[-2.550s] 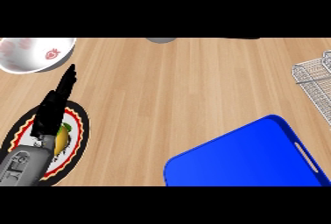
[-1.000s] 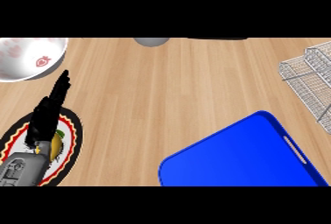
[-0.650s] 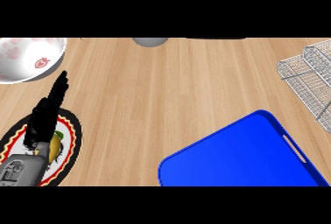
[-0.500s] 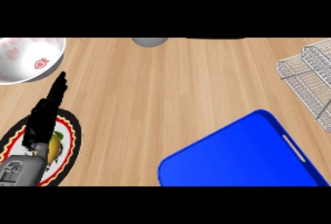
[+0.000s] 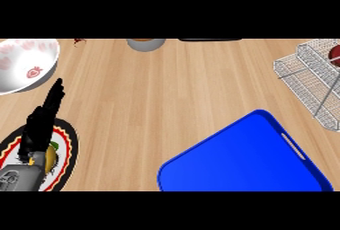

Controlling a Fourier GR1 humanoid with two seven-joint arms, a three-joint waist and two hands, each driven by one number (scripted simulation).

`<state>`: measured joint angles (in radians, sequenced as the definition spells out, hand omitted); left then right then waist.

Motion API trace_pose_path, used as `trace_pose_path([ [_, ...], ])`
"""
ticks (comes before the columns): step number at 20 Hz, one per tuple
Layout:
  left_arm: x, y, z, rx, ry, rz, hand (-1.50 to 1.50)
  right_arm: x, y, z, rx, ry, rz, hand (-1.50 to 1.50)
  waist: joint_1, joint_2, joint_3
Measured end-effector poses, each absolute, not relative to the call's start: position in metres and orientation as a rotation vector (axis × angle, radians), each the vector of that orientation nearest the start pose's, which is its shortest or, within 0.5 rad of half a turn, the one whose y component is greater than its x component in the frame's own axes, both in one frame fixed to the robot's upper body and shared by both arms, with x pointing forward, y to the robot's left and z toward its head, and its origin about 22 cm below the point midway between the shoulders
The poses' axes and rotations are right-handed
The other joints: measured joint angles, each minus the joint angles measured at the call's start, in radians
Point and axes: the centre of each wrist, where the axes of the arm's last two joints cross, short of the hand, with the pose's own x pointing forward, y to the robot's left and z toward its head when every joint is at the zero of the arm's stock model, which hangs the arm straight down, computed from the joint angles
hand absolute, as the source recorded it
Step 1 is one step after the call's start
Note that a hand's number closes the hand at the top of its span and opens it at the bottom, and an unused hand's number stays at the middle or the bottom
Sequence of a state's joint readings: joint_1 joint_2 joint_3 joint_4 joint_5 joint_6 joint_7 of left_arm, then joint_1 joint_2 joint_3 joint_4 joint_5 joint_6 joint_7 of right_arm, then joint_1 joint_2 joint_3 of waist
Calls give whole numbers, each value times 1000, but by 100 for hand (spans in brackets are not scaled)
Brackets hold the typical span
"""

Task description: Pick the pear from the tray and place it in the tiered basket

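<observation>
Pear (image 5: 51, 150) not in view, orientation unclear

A plate (image 5: 66, 148) is lying at the table's (image 5: 172, 90) near left, a bowl (image 5: 23, 63) sitting behind it; a tray (image 5: 246, 161) is lying near right, a tiered basket (image 5: 312, 81) standing behind.

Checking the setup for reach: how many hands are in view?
1: the left hand at lower left, fingers straight over the plate. The right hand isn't showing.
</observation>
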<state>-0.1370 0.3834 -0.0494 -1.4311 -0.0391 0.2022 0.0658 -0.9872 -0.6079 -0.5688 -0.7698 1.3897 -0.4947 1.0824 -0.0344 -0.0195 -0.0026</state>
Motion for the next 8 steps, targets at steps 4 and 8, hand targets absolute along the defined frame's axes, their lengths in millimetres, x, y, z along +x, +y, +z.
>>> trace_pose_path([
  [4,273,312,27,475,-1490,-190,0,394,-395,243,-1648,-745,-665,-150,-24,-9,-1],
  [8,262,317,20,491,-1475,-177,0,372,-385,232,-1639,-803,-695,-150,-46,-19,-1],
])
